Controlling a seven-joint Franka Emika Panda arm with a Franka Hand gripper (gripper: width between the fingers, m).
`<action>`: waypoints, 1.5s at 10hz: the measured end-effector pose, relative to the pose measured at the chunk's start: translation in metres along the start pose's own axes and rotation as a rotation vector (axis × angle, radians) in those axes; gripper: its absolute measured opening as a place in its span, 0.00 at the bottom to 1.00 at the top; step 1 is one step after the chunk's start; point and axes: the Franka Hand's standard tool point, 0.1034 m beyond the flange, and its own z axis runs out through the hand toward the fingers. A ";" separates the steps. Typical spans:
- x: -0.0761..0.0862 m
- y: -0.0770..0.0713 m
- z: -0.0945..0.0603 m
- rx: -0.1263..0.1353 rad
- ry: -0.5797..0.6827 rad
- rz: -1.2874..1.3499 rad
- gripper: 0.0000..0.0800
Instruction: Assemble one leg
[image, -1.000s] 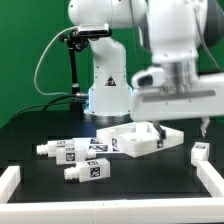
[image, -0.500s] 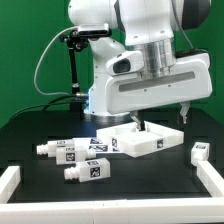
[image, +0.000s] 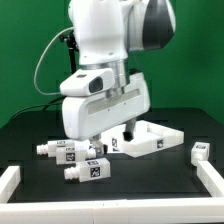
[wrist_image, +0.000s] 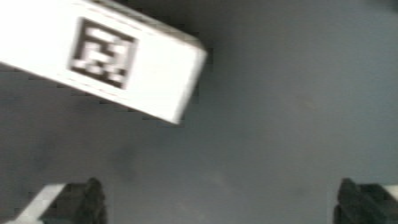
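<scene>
Below, black tabletop (image: 28, 135), green backdrop (image: 20, 50); pincer (wrist_image: 222, 205) spread wide, empty, near tagged leg (wrist_image: 111, 55).

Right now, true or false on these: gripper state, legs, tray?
1. The gripper is open. True.
2. It holds a leg. False: nothing sits between its fingers.
3. Several legs lie on the exterior view's left of the tray. True.
4. The tray rests on top of the legs. False: it sits on the table, beside them.
</scene>
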 end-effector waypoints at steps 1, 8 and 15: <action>-0.002 0.006 -0.001 -0.006 0.001 -0.064 0.81; -0.058 0.019 0.029 -0.012 -0.045 -0.442 0.81; -0.062 0.020 0.035 -0.003 -0.048 -0.429 0.36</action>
